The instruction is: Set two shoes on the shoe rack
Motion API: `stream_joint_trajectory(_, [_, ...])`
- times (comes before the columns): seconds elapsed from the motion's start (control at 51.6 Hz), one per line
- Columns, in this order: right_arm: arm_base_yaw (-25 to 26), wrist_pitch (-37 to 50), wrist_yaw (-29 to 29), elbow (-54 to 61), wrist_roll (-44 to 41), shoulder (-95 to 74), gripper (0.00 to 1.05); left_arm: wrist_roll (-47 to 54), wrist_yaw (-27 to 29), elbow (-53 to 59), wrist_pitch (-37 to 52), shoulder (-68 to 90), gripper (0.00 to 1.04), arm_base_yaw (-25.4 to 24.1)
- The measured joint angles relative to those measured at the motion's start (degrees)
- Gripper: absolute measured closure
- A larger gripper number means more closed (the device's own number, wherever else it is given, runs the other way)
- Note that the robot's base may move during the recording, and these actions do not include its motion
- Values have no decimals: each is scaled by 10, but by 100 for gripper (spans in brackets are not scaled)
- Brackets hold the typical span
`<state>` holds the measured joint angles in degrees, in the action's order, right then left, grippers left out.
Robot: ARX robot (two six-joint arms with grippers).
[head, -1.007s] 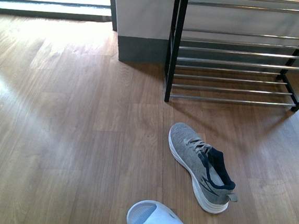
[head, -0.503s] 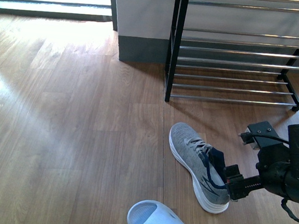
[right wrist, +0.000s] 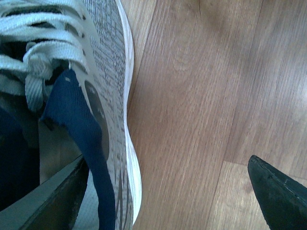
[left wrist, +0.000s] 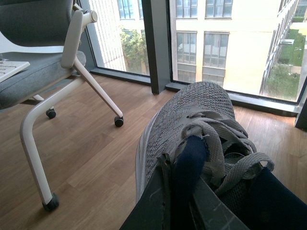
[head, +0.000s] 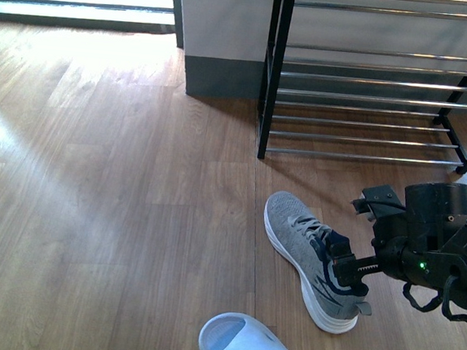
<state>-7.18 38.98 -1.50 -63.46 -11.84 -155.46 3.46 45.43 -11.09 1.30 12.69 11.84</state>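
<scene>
The first shoe (head: 309,251) lies on the wooden floor (head: 115,214) near the shoe rack (head: 373,81), toe pointing toward it, with a white slipper (head: 243,348) close to its heel. The right claw (head: 342,270) is at the shoe's opening, spread wide. One finger (right wrist: 48,206) sits inside the shoe and the other finger (right wrist: 278,191) hangs outside over bare floor, so the side wall is between them. The left claw (left wrist: 184,191), outside the front view, is closed on the navy side collar of the second shoe (left wrist: 192,110). A wheeled chair (left wrist: 43,72) and a window (left wrist: 216,43) are behind it.
</scene>
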Motion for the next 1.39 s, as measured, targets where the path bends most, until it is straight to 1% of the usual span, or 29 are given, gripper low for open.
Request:
stream_joint_trajectory(0.058, [-1,7,-4,-23,-4,-14,9,0,0,0,0,0,103,0])
stream_joint_trajectory(0.077, [-2,7,-6,-29,-5,-18,12,0,0,0,0,0,103,0])
stream_joint_trajectory(0.097, [-2,5,-12,-39,-7,-25,17,0,0,0,0,0,103,0])
stream_joint_trajectory(0.213, [-7,-2,-17,-61,-8,-43,37,0,0,0,0,0,103,0])
stream_joint_trajectory(0.445, [-14,-7,-18,-64,0,-44,67,0,0,0,0,0,103,0])
stream_joint_trajectory(0.465, [-15,-7,-17,-64,2,-44,72,0,0,0,0,0,103,0])
stream_joint_trajectory(0.697, [-14,13,-21,-42,21,-35,103,0,0,0,0,0,103,0])
stream_joint_trajectory(0.794, [-14,33,-29,-3,31,-7,103,0,0,0,0,0,103,0])
stream_joint_trajectory(0.968, [-12,80,-34,127,27,129,103,0,0,0,0,0,103,0])
stream_joint_trajectory(1.046, [-1,95,-33,222,12,267,103,0,0,0,0,0,103,0])
stream_joint_trajectory(1.104, [5,91,-33,289,-5,376,103,0,0,0,0,0,103,0])
stream_joint_trajectory(1.181, [10,42,-29,376,-22,548,103,0,0,0,0,0,103,0])
stream_joint_trajectory(1.259, [12,-35,-28,426,-31,702,103,0,0,0,0,0,103,0])
stream_joint_trajectory(1.278, [11,-40,-27,431,-32,722,103,0,0,0,0,0,103,0])
stream_joint_trajectory(1.355, [-2,-170,-40,458,-38,930,103,0,0,0,0,0,103,0])
stream_joint_trajectory(1.394, [-23,-246,-51,461,-38,1053,103,0,0,0,0,0,103,0])
